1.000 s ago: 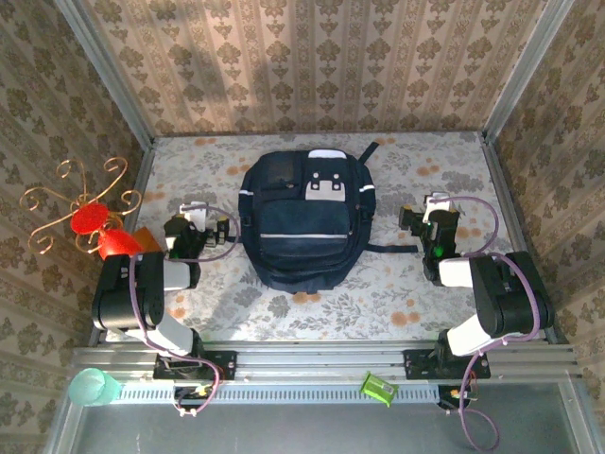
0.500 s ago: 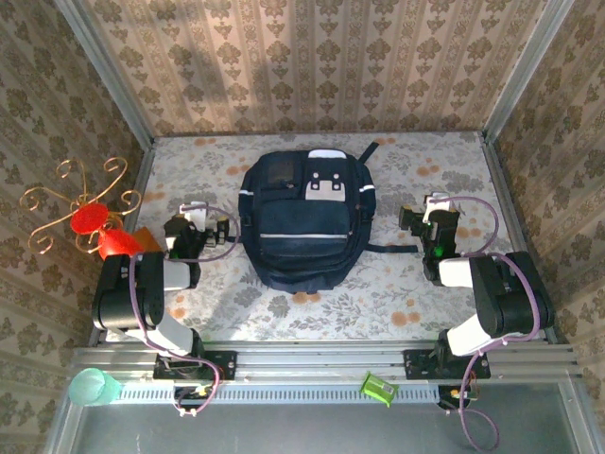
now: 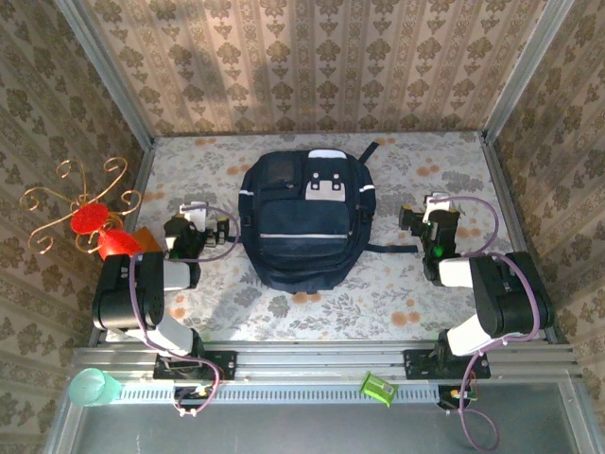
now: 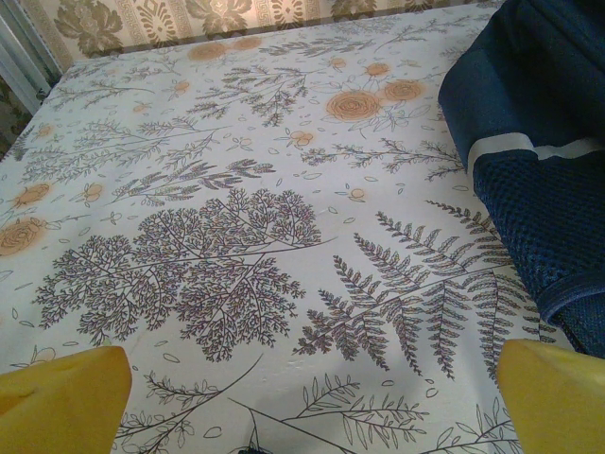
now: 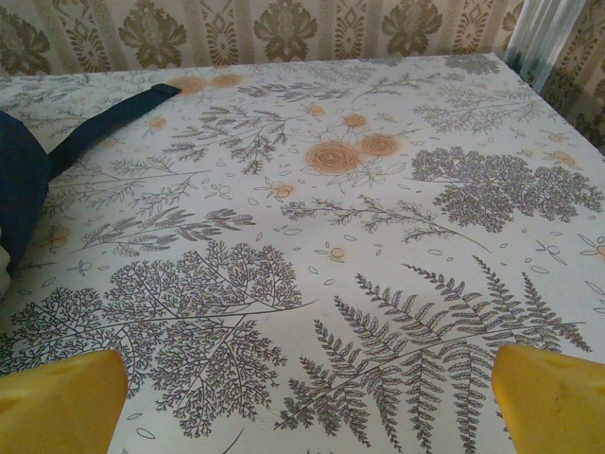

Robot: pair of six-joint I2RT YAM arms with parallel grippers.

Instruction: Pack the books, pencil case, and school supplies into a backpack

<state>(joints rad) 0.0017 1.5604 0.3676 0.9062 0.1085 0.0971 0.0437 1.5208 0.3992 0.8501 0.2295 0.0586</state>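
The backpack [image 3: 307,222] lies flat in the middle of the floral tabletop [image 3: 397,284], front pockets up, between the two arms. The left end effector [image 4: 307,395] and the right end effector [image 5: 304,395] each stand fully spread, yellow fingertips wide apart over bare cloth and nothing between them. The main risk from here is probably the bag's softness: a tug on a zip by one arm, with no counter-hold from the other, would likely drag or bunch the whole bag rather than open it. The dark strap [image 5: 104,128] trailing on the right side could also catch a finger (it lies loose on the cloth). The overhead camera gives the full outline and both arms' placing; the left wrist camera adds the mesh side pocket [image 4: 539,227] and pale stripe [image 4: 529,149] close up, just beside that arm's right fingertip, while the right wrist camera shows how the strap runs away from the bag.
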